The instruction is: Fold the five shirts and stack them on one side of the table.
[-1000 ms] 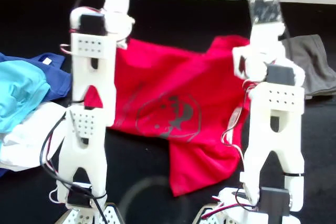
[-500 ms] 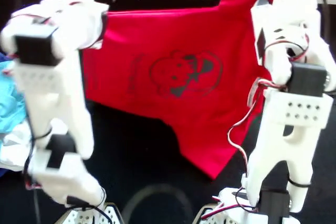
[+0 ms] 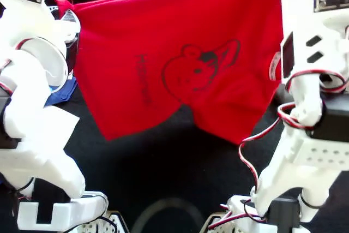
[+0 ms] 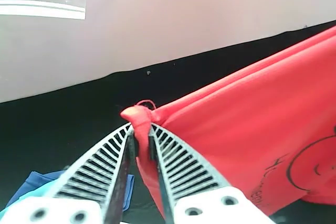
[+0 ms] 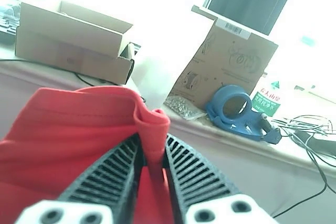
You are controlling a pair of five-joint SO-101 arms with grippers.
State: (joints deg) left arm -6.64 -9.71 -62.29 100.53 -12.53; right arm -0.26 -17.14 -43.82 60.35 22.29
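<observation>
A red shirt (image 3: 180,64) with a dark cartoon print hangs spread in the air above the black table (image 3: 163,173), held up at two corners. My left gripper (image 4: 140,141) is shut on one bunched corner of the red shirt (image 4: 252,129). My right gripper (image 5: 153,153) is shut on the other corner of the red shirt (image 5: 73,124), whose fabric folds over the fingertips. In the high view the left arm (image 3: 32,102) and right arm (image 3: 311,107) stand raised on either side of the hanging shirt.
A blue shirt (image 3: 62,88) lies on the table at the left, partly behind the left arm, and shows again as the blue shirt (image 4: 31,184) below my left gripper. Cardboard boxes (image 5: 73,40) and a blue object (image 5: 236,111) sit on a ledge beyond the table.
Both arms have risen, lifting the red shirt higher as it hangs stretched between the two grippers, its lower edge now off the table.
</observation>
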